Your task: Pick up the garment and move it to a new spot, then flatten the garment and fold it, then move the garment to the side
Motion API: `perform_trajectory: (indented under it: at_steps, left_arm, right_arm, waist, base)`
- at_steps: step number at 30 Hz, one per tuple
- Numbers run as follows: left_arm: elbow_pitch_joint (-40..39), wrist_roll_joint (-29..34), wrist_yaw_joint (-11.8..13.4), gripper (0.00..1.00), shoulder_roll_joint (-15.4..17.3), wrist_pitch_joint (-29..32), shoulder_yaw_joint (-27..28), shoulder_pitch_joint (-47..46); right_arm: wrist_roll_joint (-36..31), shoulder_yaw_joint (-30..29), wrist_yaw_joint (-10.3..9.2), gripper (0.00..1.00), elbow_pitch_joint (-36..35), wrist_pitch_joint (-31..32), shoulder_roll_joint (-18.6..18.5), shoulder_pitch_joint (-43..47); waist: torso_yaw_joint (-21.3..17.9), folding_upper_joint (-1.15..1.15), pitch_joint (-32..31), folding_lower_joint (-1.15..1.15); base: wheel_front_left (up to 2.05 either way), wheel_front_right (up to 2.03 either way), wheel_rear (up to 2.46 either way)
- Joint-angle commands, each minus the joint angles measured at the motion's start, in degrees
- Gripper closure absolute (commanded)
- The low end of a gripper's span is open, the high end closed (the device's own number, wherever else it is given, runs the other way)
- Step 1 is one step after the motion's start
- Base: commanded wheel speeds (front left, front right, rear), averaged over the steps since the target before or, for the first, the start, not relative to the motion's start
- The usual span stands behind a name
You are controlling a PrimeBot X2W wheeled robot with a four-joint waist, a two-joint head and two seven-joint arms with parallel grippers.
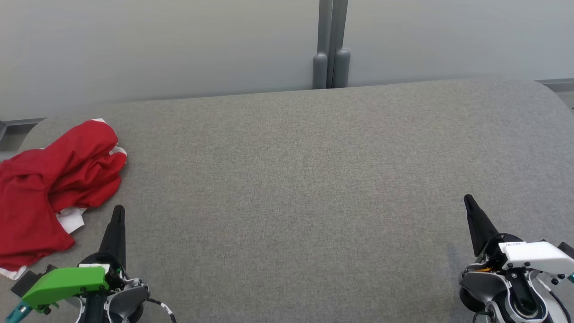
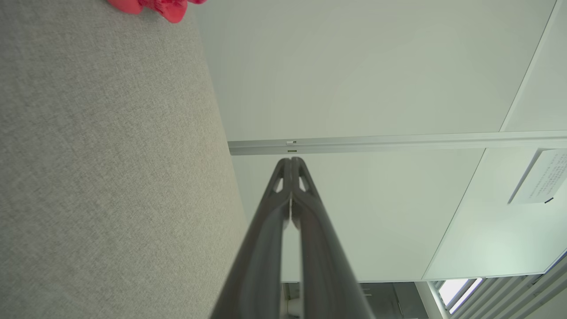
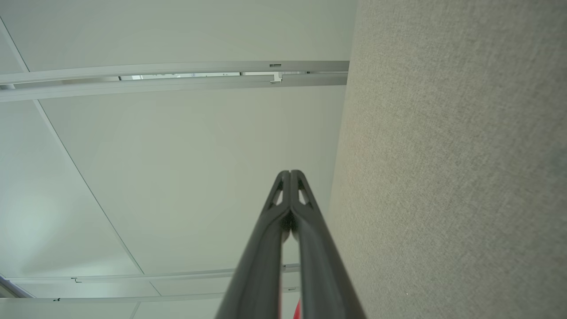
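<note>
A red garment [image 1: 54, 179] with white trim lies crumpled at the far left of the grey fabric surface [image 1: 296, 188]. A corner of the garment [image 2: 155, 6] peeks in at the top of the left wrist view. My left gripper [image 1: 119, 209] sits at the lower left, just right of the garment's near edge, fingertips together and holding nothing; the same left gripper [image 2: 291, 160] reads shut in its wrist view. My right gripper [image 1: 467, 198] hovers at the lower right, far from the garment, also shut and empty, as the right gripper [image 3: 290, 173] confirms in its wrist view.
The grey fabric surface ends at a pale wall [image 1: 179, 45] at the back, where two grey posts [image 1: 331, 67] stand at the middle. The surface's rounded corners fall away at the far left and far right.
</note>
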Motion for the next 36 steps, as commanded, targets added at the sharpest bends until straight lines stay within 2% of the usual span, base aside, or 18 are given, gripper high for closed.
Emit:
perform_trajectory:
  at_steps: [1,2,11,17,26,36]
  left_arm:
    - [-0.09,0.38,-0.05,1.00,0.13,0.07,0.11,-0.96]
    - [0.00,0.00,0.00,0.00,0.00,0.00,-0.01,0.00]
    - [1.02,-0.09,0.00,0.00,-0.20,-1.73,-2.11,0.78]
    - [1.30,1.41,0.00,0.00,0.00,-3.52,-4.07,0.62]
    - [2.64,8.30,-0.01,0.00,0.68,-5.97,-6.05,-0.34]
    - [3.21,18.82,-0.01,0.00,0.59,-8.27,-6.64,-1.02]
  right_arm:
    - [-0.45,0.01,0.05,1.00,0.11,-0.07,-0.11,-0.64]
    - [0.00,0.00,0.00,0.00,0.00,-0.01,0.00,0.00]
    - [-0.80,1.68,-0.01,0.00,0.19,-1.95,0.30,1.60]
    - [-4.44,2.67,-0.01,0.00,-0.30,-3.63,0.23,1.98]
    - [-14.32,3.73,0.00,0.00,-2.07,-5.94,0.19,2.40]
    - [-28.62,5.78,0.01,0.00,-4.28,-8.23,-0.57,2.26]
  waist:
    - [0.00,0.00,0.00,0.00]
    - [0.00,0.00,0.00,0.00]
    - [-0.02,0.00,0.02,0.00]
    - [-0.04,0.00,0.07,0.00]
    - [-0.03,0.00,0.14,0.00]
    - [0.03,0.00,0.12,0.00]
  base:
    - [0.00,0.00,0.00]
    - [0.00,0.00,0.00]
    - [0.00,0.00,0.00]
    - [0.00,0.00,0.00]
    - [0.00,0.00,0.00]
    - [0.00,0.00,0.00]
